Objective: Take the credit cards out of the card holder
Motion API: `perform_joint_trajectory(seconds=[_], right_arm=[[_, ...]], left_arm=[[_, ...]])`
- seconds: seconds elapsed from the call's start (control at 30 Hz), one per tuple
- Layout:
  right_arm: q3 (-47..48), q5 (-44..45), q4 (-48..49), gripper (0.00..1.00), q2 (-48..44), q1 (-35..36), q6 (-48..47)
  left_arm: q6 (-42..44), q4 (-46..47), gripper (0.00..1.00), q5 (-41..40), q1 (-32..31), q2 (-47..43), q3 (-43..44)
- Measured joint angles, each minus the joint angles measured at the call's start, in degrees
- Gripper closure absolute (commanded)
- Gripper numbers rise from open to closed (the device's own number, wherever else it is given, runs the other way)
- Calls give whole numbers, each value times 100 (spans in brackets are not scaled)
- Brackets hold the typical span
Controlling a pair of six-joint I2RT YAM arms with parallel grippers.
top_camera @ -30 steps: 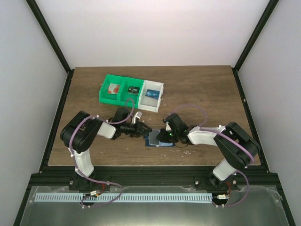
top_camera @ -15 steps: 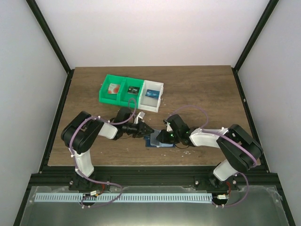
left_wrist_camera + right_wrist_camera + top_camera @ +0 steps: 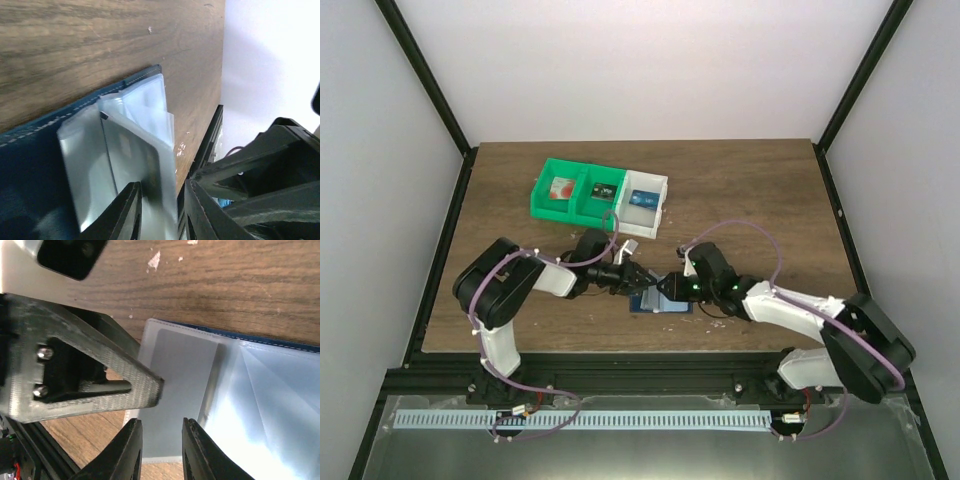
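Three bin compartments (image 3: 570,214) | one item (image 3: 560,188) each | card holder (image 3: 645,304) pockets (image 3: 145,105) fanned

The table (image 3: 750,200) shows matt brown wood grain. The card holder (image 3: 30,165) looks like dark navy leather or leatherette with pale stitching along its edge. Its pocket sleeves (image 3: 145,107) are clear, glossy plastic film, creased. The left gripper (image 3: 161,200) has matt black plastic fingers (image 3: 125,215). The bins (image 3: 600,195) at upper left are smooth plastic.
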Motion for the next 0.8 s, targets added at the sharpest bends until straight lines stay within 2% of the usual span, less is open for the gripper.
perform_joint_trajectory(seconds=[0.5,0.8], right_arm=[[-415,717,-682,73,-2087,0,68],[-415,820,-802,72,-2201,0,79]], left_arm=[[-251,299,72,-4,-323,2,197],[-267,382,70,-26,-389,15,208]])
